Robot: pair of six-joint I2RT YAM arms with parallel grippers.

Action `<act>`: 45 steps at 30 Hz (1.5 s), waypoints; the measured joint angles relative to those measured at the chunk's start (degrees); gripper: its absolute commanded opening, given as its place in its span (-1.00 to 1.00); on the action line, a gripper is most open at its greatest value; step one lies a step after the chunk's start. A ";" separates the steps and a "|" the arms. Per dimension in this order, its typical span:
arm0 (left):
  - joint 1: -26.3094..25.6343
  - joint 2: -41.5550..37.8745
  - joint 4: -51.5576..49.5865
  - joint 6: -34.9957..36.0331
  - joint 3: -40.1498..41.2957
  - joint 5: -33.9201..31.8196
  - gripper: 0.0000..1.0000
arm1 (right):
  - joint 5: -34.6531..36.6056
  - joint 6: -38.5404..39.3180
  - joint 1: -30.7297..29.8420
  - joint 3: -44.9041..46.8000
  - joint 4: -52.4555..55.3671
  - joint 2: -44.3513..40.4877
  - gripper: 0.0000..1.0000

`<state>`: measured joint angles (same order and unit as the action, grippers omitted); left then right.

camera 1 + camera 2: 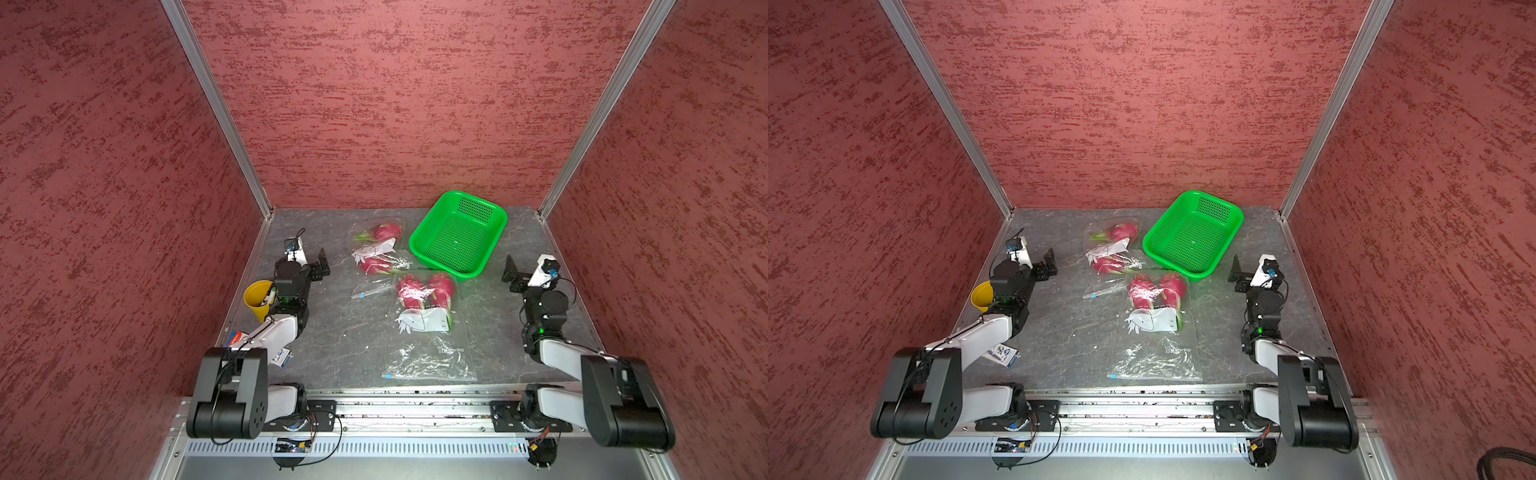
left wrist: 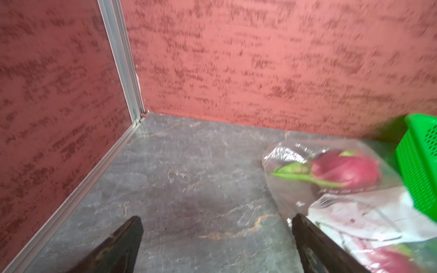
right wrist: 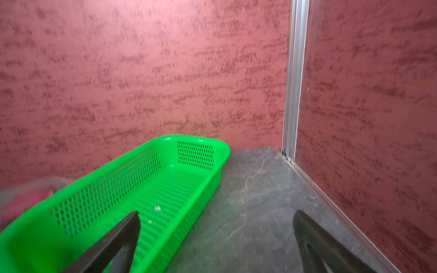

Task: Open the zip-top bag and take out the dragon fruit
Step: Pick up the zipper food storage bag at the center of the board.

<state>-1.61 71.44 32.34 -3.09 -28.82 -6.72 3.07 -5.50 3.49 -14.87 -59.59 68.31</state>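
Red mottled walls (image 1: 374,104) enclose a grey marbled tabletop (image 1: 328,332) on three sides. A green perforated basket (image 1: 476,209) stands ahead and to the left of the right gripper (image 1: 509,272), near it but apart.

The near zip-top bag (image 1: 430,332) lies flat between the two grippers and behind both, toward the arm bases. The far zip-top bag (image 1: 376,249) lies just to the right of the left gripper (image 1: 323,266); in the left wrist view its edge is beside the right finger. Dragon fruit (image 1: 409,291): two in each bag, all four enclosed.

Both grippers hover over the table with jaws spread wide. Nothing is between them, and they touch neither bag.

A yellow cup (image 1: 255,297) behind the left gripper is partly hidden by the arm, and its contents cannot be made out. A printed card (image 1: 281,357) lies partly under the left forearm. A blue slider (image 1: 388,376) sits at the near bag's rear end.

White labels cover part of each fruit pair. Whether either zip is sealed cannot be told. Both wrist views are blurred. The left cuts off one fruit at the frame edge; the right shows only a pink smear beyond the basket.
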 measured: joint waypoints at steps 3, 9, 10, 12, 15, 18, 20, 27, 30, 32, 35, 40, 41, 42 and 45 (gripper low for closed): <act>-3.04 -4.07 -5.20 -2.34 -1.84 -0.87 0.99 | -0.22 -4.15 0.00 -3.10 7.23 -5.79 0.98; -13.88 -8.24 -17.33 -5.62 -3.48 -0.22 1.00 | -5.07 -12.85 0.00 -8.00 21.51 -13.75 0.98; -15.74 -8.50 -19.93 -6.47 -3.54 0.48 0.99 | -6.27 -14.08 -0.02 -8.83 23.78 -14.29 0.98; -18.03 -8.68 -24.17 -8.57 -3.54 2.05 0.99 | -8.31 -15.93 -0.61 -9.79 27.65 -15.10 0.98; -19.80 -8.68 -29.18 -13.11 -3.26 5.40 0.99 | -9.92 -17.75 -2.95 -10.10 32.94 -15.82 0.98; -21.29 -8.66 -32.76 -18.16 -2.23 10.29 0.99 | -10.58 -18.43 -6.99 -10.10 37.66 -15.80 0.97; -23.12 -8.50 -34.99 -20.76 -1.66 14.25 1.00 | -10.58 -18.60 -9.86 -10.10 39.93 -15.72 0.97; -28.85 -8.24 -37.75 -26.14 0.79 27.89 0.95 | -9.88 -18.47 -17.00 -11.08 43.50 -12.79 0.96; -29.99 -7.65 -37.18 -27.82 2.73 32.11 0.93 | -9.44 -18.08 -18.53 -12.09 44.13 -12.02 0.96; -30.40 -6.36 -36.06 -28.55 3.67 33.75 0.92 | -8.96 -17.84 -19.23 -13.00 44.48 -11.85 0.96; -30.60 -2.58 -33.38 -28.63 4.00 34.67 0.92 | -8.35 -17.18 -20.15 -14.51 44.72 -11.82 0.96; -30.40 6.19 -27.50 -28.11 3.06 34.82 0.87 | -7.67 -16.33 -21.53 -15.80 44.94 -12.07 0.96; -30.32 7.80 -26.67 -27.96 2.62 34.97 0.87 | -7.50 -16.26 -21.70 -15.80 45.09 -12.22 0.96; -30.18 9.57 -25.29 -27.78 1.73 35.41 0.86 | -7.26 -16.11 -21.86 -15.80 45.31 -12.41 0.96; -29.90 14.47 -22.43 -27.23 -1.40 35.98 0.78 | -6.60 -16.06 -22.25 -15.80 45.70 -13.31 0.96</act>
<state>-31.51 85.91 9.91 -30.33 -30.22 29.26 -3.53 -21.56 -18.76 -30.68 -13.89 55.00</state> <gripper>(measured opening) 0.915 0.980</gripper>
